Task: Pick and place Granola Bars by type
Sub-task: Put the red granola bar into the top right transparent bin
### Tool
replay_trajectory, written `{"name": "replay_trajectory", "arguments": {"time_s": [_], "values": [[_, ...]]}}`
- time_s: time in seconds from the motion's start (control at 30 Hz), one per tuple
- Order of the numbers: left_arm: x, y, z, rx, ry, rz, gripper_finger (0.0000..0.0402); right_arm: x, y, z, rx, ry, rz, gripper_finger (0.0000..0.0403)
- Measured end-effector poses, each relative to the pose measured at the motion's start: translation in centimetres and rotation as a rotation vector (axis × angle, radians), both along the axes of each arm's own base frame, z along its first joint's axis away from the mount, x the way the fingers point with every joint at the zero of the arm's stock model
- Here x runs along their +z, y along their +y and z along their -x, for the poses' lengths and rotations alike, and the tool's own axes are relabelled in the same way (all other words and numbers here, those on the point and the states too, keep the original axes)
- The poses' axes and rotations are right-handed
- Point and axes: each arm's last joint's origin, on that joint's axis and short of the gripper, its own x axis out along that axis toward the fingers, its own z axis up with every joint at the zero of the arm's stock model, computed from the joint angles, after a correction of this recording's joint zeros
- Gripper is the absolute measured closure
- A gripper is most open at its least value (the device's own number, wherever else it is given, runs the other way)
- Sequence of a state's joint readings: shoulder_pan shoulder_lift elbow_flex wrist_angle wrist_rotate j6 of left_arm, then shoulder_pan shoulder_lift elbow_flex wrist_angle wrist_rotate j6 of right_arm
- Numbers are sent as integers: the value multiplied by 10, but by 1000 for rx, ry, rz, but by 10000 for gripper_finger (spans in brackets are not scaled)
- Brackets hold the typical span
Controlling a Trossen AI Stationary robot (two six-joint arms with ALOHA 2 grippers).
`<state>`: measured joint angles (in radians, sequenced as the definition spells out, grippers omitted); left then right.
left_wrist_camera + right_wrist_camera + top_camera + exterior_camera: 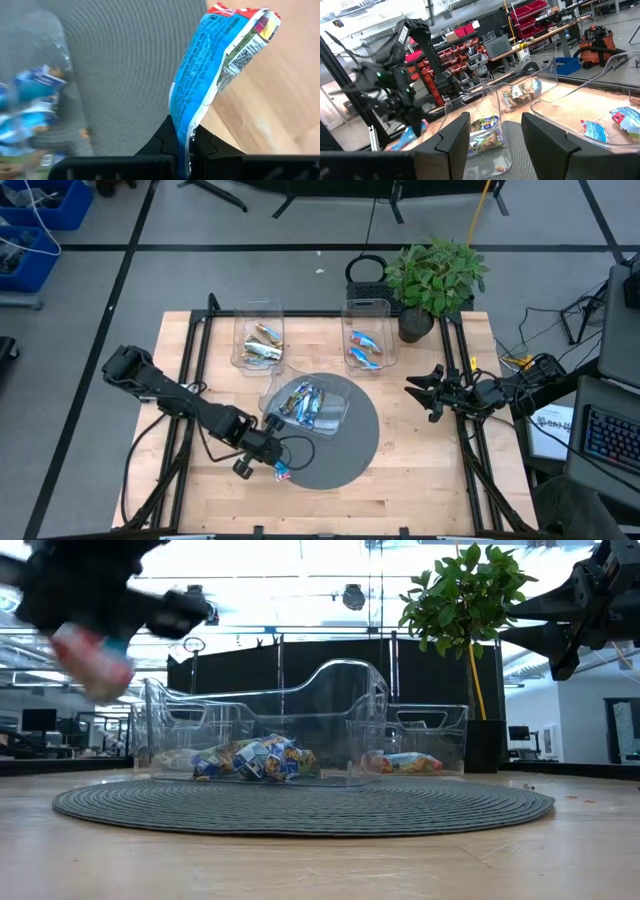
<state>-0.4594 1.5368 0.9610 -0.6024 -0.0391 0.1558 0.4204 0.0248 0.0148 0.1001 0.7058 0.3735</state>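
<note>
Left gripper [279, 468]: hanging over the near-left rim of the round grey mat [352, 455], with its fingers pressed together on a bright blue bar [210, 75].
Held bar: in the left wrist view the wrapper is sticking out past the fingertips, pinched by one end, its red-and-white end farthest from the jaws; in the low view it is showing as a blurred red and blue shape well above the table [420, 490].
Right gripper [432, 392]: waiting above the right side of the table, apart from the mat, fingers spread with nothing between them.
Centre bin [338, 416]: a clear bin lying on the mat, holding a heap of mixed bars [304, 402], near the left gripper but not touching it.
Back left bin [258, 315]: holding tan and silvery bars [262, 346].
Back right bin [368, 310]: holding bright blue bars [364, 349], with the held bar well apart from them.
Plant [434, 275]: a potted plant standing at the far right corner of the table.
</note>
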Motion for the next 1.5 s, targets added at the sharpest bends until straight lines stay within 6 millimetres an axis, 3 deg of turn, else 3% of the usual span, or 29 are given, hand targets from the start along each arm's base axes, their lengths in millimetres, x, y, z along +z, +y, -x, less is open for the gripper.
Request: {"name": "replay_trajectory", "arguments": {"time_s": [0.37, 0.6, 0.9, 1.03, 1.17, 1.3, 1.4, 1.5], "values": [[85, 7, -37, 115, -174, 107, 392, 0, 0, 0, 0, 0, 0, 232], [136, 22, -54, 286, -323, 212, 392, 0, 0, 0, 0, 0, 0, 232], [175, 50, -72, 460, -553, 307, 392, 9, 0, 1, 9, -88, -19, 232], [184, 63, -80, 502, -659, 342, 392, 36, 0, 8, 88, -330, 66, 232], [191, 77, -85, 548, -736, 362, 392, 44, -1, 9, 57, -312, 146, 232], [195, 89, -88, 573, -785, 384, 392, 92, -5, 17, 16, -349, 203, 232], [198, 96, -90, 569, -805, 406, 392, 124, -2, 11, -12, -283, 297, 232], [204, 102, -86, 556, -831, 413, 392, 169, 1, 2, -50, -267, 385, 232]]}}
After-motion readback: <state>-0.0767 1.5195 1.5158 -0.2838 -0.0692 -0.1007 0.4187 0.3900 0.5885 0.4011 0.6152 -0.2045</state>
